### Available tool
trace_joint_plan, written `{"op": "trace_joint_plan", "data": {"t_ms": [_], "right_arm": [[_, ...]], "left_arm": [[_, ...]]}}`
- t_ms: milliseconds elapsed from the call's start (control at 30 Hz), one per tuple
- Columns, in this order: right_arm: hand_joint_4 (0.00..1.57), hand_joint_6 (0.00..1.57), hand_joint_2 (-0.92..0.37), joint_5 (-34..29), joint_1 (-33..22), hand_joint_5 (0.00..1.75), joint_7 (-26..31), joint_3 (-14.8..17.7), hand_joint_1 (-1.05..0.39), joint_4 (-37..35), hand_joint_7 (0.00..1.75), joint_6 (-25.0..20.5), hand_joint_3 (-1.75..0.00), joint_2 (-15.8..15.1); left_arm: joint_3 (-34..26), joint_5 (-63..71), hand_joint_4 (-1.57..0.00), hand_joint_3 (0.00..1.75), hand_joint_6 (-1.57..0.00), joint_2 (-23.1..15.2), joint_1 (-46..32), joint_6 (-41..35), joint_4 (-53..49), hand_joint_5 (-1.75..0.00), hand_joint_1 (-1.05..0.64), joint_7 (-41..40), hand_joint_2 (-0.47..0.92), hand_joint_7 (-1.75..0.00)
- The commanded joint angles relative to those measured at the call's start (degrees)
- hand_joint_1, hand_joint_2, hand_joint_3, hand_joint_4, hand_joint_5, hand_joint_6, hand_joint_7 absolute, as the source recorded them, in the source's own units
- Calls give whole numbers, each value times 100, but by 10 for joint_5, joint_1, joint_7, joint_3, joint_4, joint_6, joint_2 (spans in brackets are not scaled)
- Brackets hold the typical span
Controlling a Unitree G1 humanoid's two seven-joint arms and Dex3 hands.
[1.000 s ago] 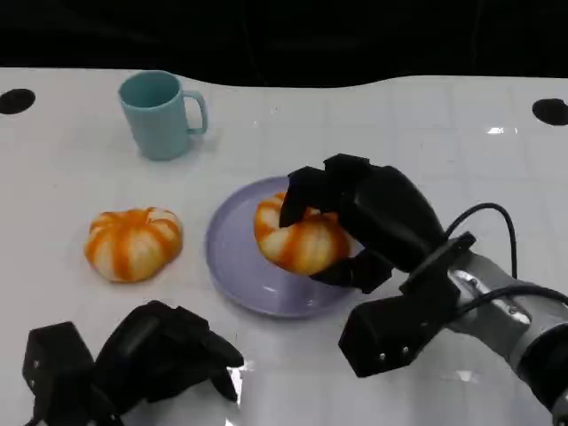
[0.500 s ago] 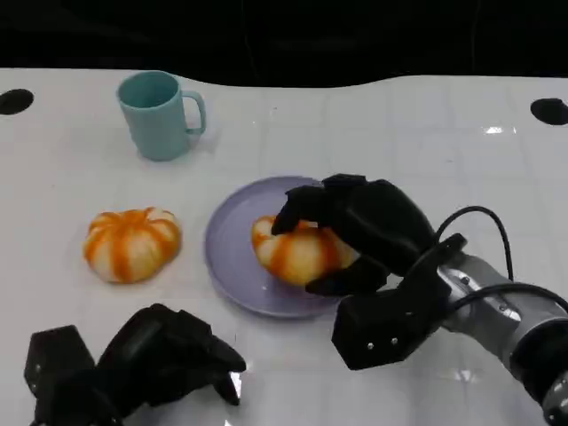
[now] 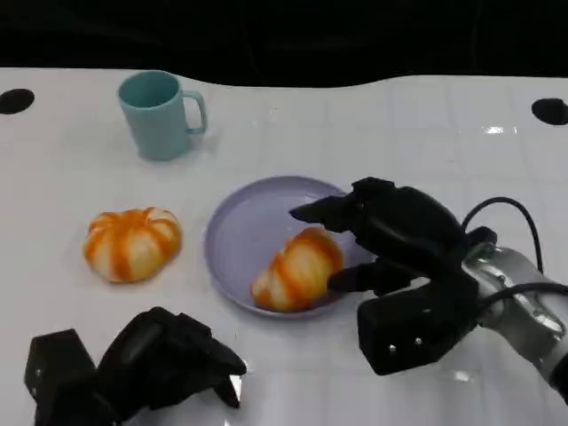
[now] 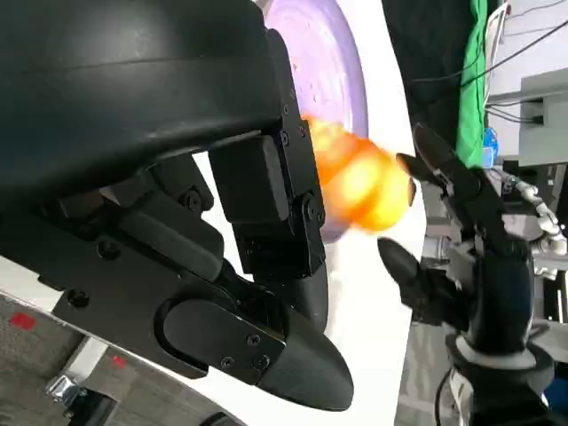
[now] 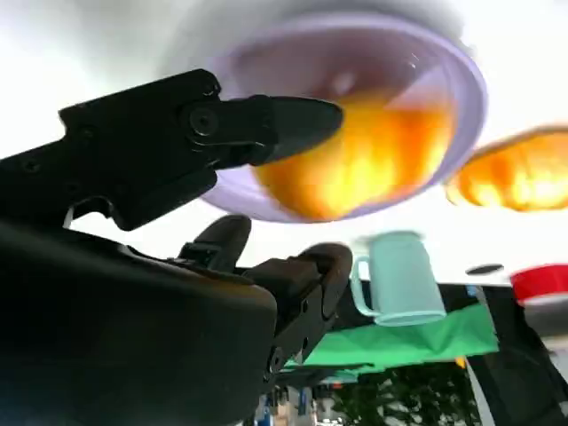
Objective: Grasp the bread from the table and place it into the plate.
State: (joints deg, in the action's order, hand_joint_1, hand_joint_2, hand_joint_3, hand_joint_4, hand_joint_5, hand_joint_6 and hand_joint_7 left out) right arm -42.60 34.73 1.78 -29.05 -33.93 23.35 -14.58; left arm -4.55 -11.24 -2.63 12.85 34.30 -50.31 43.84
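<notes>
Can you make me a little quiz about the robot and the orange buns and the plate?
1. True or false: one bread roll lies on the purple plate.
2. Where is the other bread roll? A) in the blue mug B) on the table beside the plate C) in the left hand
3. Fill the gap: the right hand has its fingers spread and is holding ____.

Key
1. True; it rests tilted near the plate's front rim.
2. B.
3. Nothing; in the head view only its lower finger still meets the roll's edge.
</notes>
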Motion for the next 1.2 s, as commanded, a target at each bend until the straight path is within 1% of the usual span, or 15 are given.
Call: {"op": "trace_joint_plan", "data": {"t_ms": [33,267,433,467,500,600,633,667,700,733,767,800,900,1100,1200], "right_arm": [[3,16,-92,25,-37,60,-32,19,-91,63,8,-9,-48,-29],[6,17,-92,53,-98,56,-54,42,-90,128,6,-4,-43,-58],[7,17,-92,55,-103,55,-57,43,-89,135,5,-6,-43,-60],[7,17,-92,79,-135,55,-30,61,-89,146,5,26,-43,-60],[25,34,-92,98,-160,63,-11,74,-79,155,13,50,-39,-59],[36,44,-92,152,-211,68,4,104,-73,180,17,80,-36,-50],[51,62,-92,193,-236,101,-2,117,-68,193,29,88,-35,-40],[57,70,-92,223,-254,121,-7,126,-64,202,41,94,-34,-33],[61,74,-92,241,-265,134,-12,132,-62,208,50,97,-33,-29],[62,75,-92,261,-282,137,-20,138,-61,216,53,100,-33,-28],[65,73,-92,274,-293,150,-27,142,-59,223,87,100,-35,-27],[66,70,-92,286,-304,156,-34,146,-58,230,105,101,-36,-26],[68,67,-92,318,-335,165,-61,154,-55,257,126,96,-37,-27],[72,67,-92,357,-367,172,-96,163,-50,268,138,116,-37,-23],[77,67,-92,364,-376,174,-103,167,-48,248,157,142,-36,-15]], "left_arm": [[1,0,-124,0,-157,-8,1,1,0,-92,-105,-4,85,-4],[2,2,-124,0,-157,-5,5,5,-4,-91,-105,-7,86,-4],[2,3,-124,0,-157,-5,5,5,-4,-91,-105,-8,86,-4],[3,3,-124,0,-157,-5,5,4,-2,-91,-105,-8,86,-4],[3,3,-124,0,-157,-4,5,3,0,-91,-105,-8,86,-4],[4,3,-124,0,-157,-4,4,1,2,-91,-105,-8,86,-4],[5,3,-124,0,-157,-4,4,0,4,-91,-105,-8,86,-4],[5,3,-124,0,-157,-4,4,0,4,-91,-105,-8,86,-3],[5,3,-124,0,-156,-4,3,0,5,-91,-105,-7,86,-3],[6,4,-124,0,-156,-4,3,-2,6,-91,-105,-9,86,-3],[6,4,-125,0,-156,-5,3,-3,7,-92,-105,-10,86,-3],[6,4,-125,0,-157,-5,3,-5,8,-92,-105,-10,86,-3],[6,3,-126,0,-157,-6,4,-7,8,-92,-105,-10,86,-3],[8,8,-127,0,-157,-8,4,-7,9,-92,-105,-16,86,-4],[7,6,-127,0,-157,-8,5,-7,8,-92,-105,-13,86,-4]]}}
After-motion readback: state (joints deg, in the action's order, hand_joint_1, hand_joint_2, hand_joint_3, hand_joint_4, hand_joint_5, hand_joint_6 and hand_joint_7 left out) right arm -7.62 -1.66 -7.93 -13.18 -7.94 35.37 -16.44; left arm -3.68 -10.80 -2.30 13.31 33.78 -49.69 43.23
